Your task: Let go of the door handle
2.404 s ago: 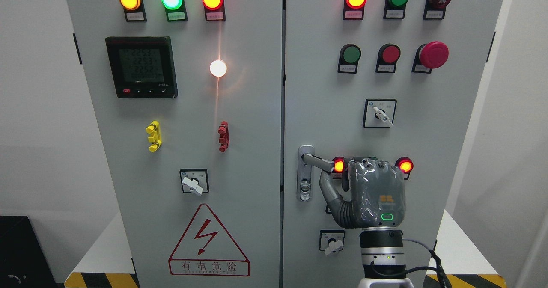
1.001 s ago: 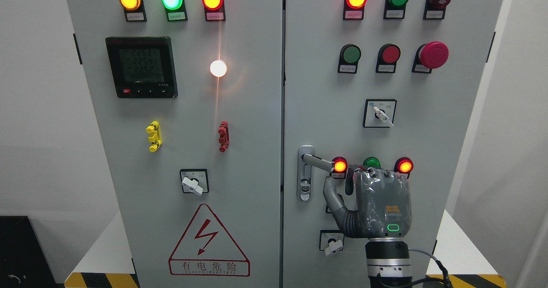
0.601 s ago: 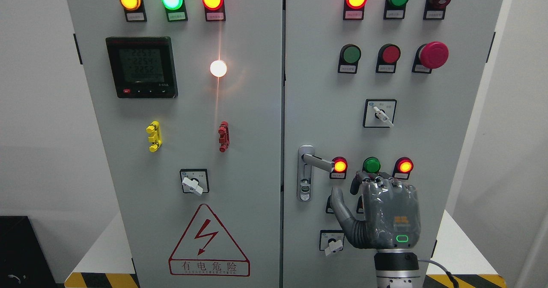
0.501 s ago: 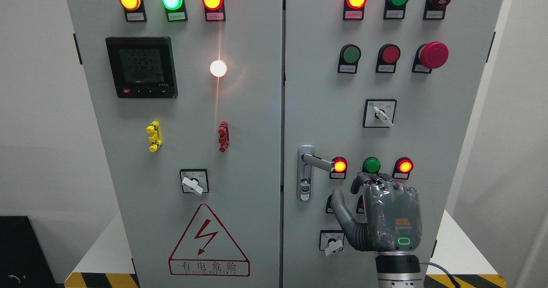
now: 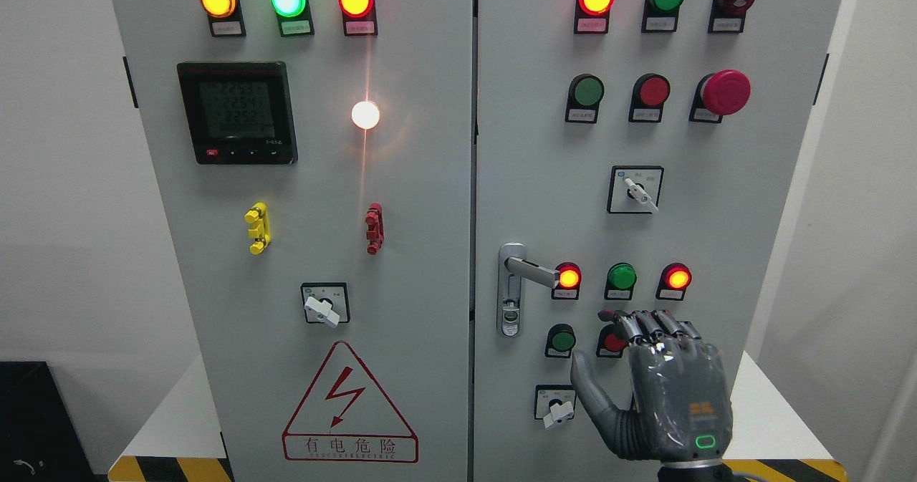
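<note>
The silver door handle point(image 5: 531, 272) sticks out to the right from its lock plate point(image 5: 509, 290) on the right cabinet door point(image 5: 645, 217). My right hand point(image 5: 663, 389) is grey and hangs well below and to the right of the handle, clear of it. Its fingers point(image 5: 648, 324) are relaxed and the thumb point(image 5: 587, 378) is spread to the left, holding nothing. It covers part of the lower buttons. The left hand is out of the picture.
Lit red lamps point(image 5: 569, 278) and a green lamp point(image 5: 621, 276) sit beside the handle. Below are a green button point(image 5: 562, 339), a red button point(image 5: 612, 341) and a rotary switch point(image 5: 555, 405). A red mushroom stop point(image 5: 725, 92) is at the upper right. The left door point(image 5: 301, 253) carries a meter point(image 5: 236, 112).
My right hand has let go of the handle and dropped down and to the right, its fingers uncurling. The handle and the green lamp behind it now show fully.
</note>
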Controlling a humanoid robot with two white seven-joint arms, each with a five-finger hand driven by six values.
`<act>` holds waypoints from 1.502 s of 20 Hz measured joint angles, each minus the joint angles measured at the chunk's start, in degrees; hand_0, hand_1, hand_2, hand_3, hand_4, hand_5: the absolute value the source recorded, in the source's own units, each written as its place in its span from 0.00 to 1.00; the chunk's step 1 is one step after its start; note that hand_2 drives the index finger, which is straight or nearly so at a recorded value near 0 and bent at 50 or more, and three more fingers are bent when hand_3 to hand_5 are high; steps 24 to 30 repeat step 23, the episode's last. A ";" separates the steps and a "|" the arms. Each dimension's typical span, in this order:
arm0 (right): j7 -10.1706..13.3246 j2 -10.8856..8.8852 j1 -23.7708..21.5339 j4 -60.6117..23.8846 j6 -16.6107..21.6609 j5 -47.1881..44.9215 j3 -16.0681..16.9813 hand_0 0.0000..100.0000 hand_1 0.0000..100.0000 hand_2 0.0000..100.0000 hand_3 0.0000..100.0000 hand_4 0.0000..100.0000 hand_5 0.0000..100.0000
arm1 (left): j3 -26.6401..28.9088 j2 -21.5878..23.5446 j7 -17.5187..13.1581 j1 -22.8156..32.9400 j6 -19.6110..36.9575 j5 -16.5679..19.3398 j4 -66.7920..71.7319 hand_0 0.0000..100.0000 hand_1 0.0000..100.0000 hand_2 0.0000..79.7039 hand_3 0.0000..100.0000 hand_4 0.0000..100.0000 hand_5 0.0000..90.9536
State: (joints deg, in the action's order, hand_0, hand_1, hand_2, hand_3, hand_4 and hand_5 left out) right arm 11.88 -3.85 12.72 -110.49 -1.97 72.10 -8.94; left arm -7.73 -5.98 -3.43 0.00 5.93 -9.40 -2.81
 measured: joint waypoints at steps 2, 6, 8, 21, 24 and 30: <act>0.56 -0.78 -0.91 -0.58 2.08 -0.80 1.08 0.52 0.20 0.04 0.14 0.13 0.15 | 0.00 0.00 0.00 0.00 0.00 0.00 0.00 0.12 0.56 0.00 0.00 0.00 0.00; 1.96 -2.05 -2.77 -1.49 7.89 -2.69 3.41 0.51 0.20 0.00 0.04 0.04 0.05 | 0.00 0.00 0.00 0.00 0.00 0.00 0.00 0.12 0.56 0.00 0.00 0.00 0.00; 2.72 -2.54 -3.58 -1.84 10.44 -4.23 4.33 0.49 0.20 0.00 0.01 0.00 0.01 | 0.00 0.00 0.00 0.00 0.00 0.00 0.00 0.12 0.56 0.00 0.00 0.00 0.00; 3.51 -3.85 -5.30 -3.37 15.53 -10.28 9.60 0.45 0.19 0.00 0.00 0.00 0.00 | 0.00 0.00 0.00 0.00 0.00 0.00 0.00 0.12 0.56 0.00 0.00 0.00 0.00; 3.19 -3.90 -5.33 -3.52 15.55 -10.67 10.05 0.45 0.19 0.00 0.00 0.00 0.00 | 0.00 0.00 0.00 0.00 0.00 0.00 0.00 0.12 0.56 0.00 0.00 0.00 0.00; 3.19 -3.90 -5.33 -3.52 15.55 -10.67 10.05 0.45 0.19 0.00 0.00 0.00 0.00 | 0.00 0.00 0.00 0.00 0.00 0.00 0.00 0.12 0.56 0.00 0.00 0.00 0.00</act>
